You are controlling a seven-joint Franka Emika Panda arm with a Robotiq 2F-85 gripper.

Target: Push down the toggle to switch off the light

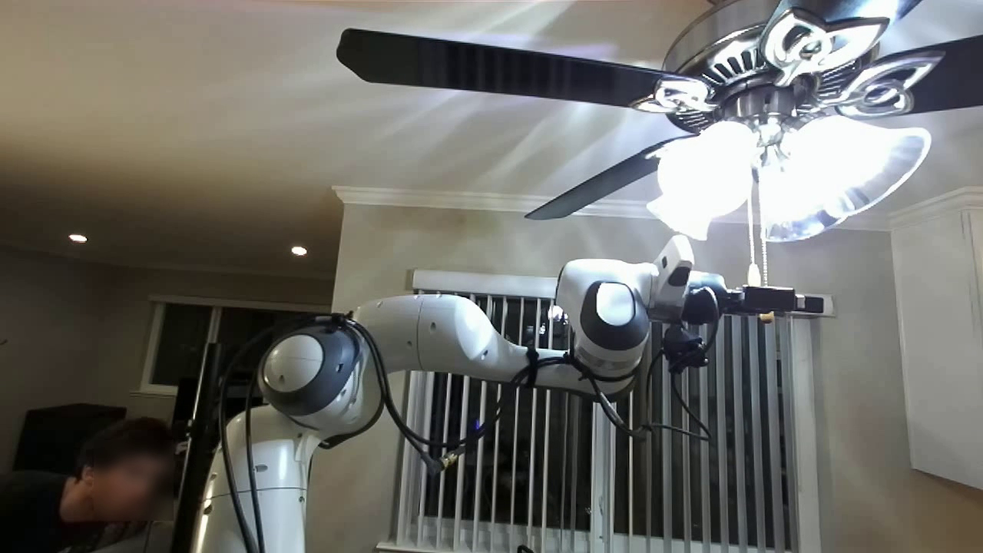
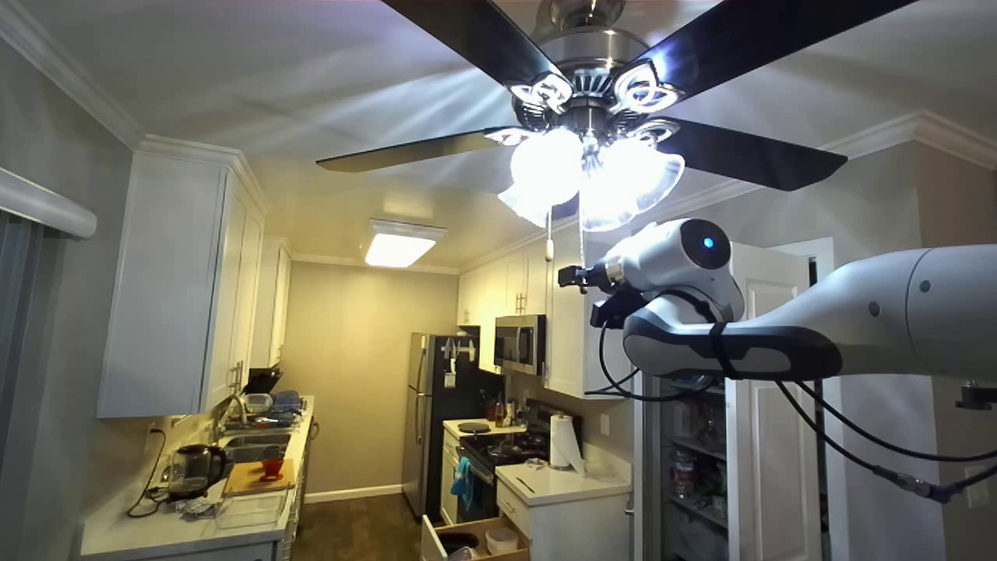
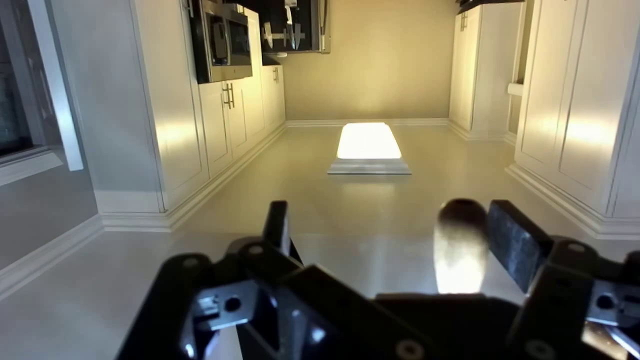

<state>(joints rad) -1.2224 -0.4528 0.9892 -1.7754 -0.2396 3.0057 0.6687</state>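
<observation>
Well, in the wrist view the pincer [image 3: 392,230] stands wide, the toggle [image 3: 460,245] between its jaws but off-centre; I'd centre it, grip, then ease straight down. In an exterior view, glare swallows the light [image 1: 814,173]. In an exterior view, the pincer masks most of the toggle's end; a second pull [image 2: 549,249] hangs apart.

No text, label, brand, number or sign can be read in any of the three views. In an exterior view, goods [image 2: 682,474] are seen on the pantry shelves [image 2: 699,512], but any print on them is too small to be made out. The same must be said of the small bottles [image 2: 510,411] near the stove [image 2: 506,448]. No wording can be deciphered on the front of the microwave [image 3: 227,40] in the wrist view, nor on the robot arm [image 1: 438,330] in both exterior views.
</observation>
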